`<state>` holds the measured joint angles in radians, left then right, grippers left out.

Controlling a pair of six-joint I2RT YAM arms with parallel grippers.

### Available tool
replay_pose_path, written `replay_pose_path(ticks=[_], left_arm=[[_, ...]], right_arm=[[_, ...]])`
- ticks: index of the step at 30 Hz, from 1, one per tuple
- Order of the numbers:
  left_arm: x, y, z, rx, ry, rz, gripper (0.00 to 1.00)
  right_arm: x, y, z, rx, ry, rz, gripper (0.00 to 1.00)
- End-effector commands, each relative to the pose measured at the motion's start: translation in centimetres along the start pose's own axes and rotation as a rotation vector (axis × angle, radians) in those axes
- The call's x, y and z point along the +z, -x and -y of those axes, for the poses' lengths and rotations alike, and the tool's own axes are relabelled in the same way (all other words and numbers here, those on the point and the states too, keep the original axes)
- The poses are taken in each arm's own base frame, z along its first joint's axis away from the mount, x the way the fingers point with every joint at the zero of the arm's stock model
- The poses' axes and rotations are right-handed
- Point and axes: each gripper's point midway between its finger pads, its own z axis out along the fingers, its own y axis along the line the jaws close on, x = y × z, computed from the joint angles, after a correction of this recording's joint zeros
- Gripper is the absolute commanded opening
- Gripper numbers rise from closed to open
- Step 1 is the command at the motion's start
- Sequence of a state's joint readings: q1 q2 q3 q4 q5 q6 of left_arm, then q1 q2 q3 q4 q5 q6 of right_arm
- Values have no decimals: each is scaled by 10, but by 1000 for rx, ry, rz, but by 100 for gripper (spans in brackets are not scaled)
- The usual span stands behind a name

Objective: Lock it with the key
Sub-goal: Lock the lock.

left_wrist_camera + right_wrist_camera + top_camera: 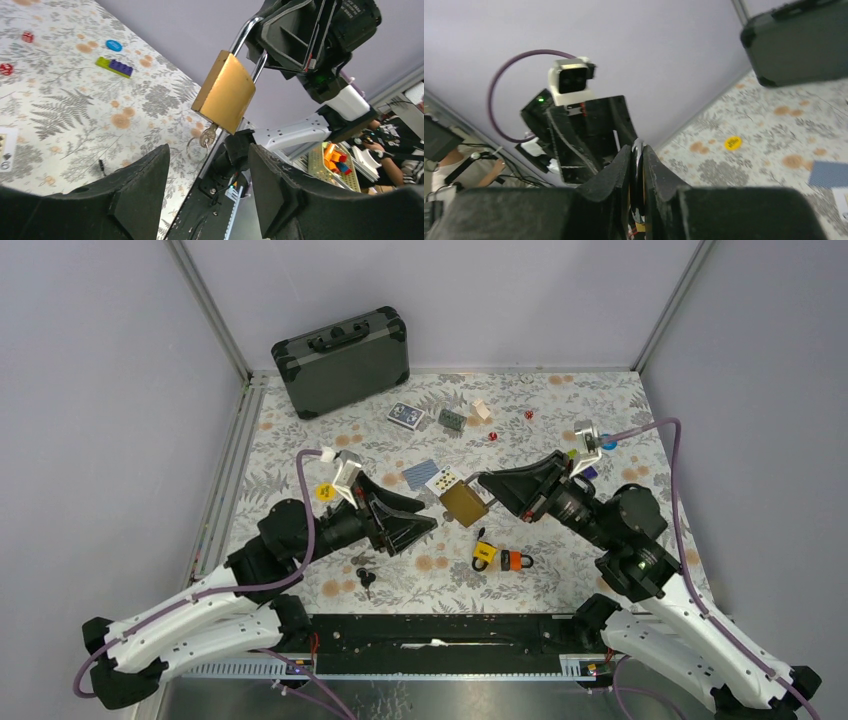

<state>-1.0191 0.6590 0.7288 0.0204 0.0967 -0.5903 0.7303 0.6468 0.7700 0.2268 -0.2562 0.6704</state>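
Right pincer point(638, 152) around padlock point(223, 92), shackle half-hidden

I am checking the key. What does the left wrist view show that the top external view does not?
Only the left wrist view: a small silver key with a ring sits in the bottom of the square brass padlock. Only the top external view: a black hard case, a small yellow padlock and a small orange padlock. Both: the right pincer holds the brass padlock by its steel shackle; the left pincer is open, holding nothing.
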Motion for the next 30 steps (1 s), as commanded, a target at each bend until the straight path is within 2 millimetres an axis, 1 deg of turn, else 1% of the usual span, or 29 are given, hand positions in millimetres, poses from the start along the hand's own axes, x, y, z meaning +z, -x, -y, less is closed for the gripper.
replay_pose_path(ticks=[1, 4, 6, 9, 12, 18, 21, 23, 30], left_arm=[[5, 14, 33, -8, -166, 41, 62], [6, 12, 39, -11, -208, 39, 62], [5, 13, 44, -13, -238, 44, 61], [5, 15, 50, -9, -269, 47, 56], [9, 14, 51, -6, -274, 36, 51], [14, 9, 49, -12, -275, 19, 48], [16, 9, 49, -11, -279, 19, 45], [17, 10, 50, -11, -279, 22, 41], [20, 7, 51, -14, -291, 10, 23]], right_arm=[[-16, 50, -63, -43, 263, 204, 0], [-26, 58, -72, -43, 309, 265, 0], [-29, 60, -76, -43, 323, 275, 0], [-29, 60, -79, -33, 332, 264, 0], [-27, 59, -77, -11, 322, 254, 0], [-24, 58, -78, 21, 327, 239, 0], [-24, 58, -79, 26, 331, 235, 0], [-24, 57, -79, 27, 333, 232, 0], [-25, 55, -78, 24, 333, 228, 0]])
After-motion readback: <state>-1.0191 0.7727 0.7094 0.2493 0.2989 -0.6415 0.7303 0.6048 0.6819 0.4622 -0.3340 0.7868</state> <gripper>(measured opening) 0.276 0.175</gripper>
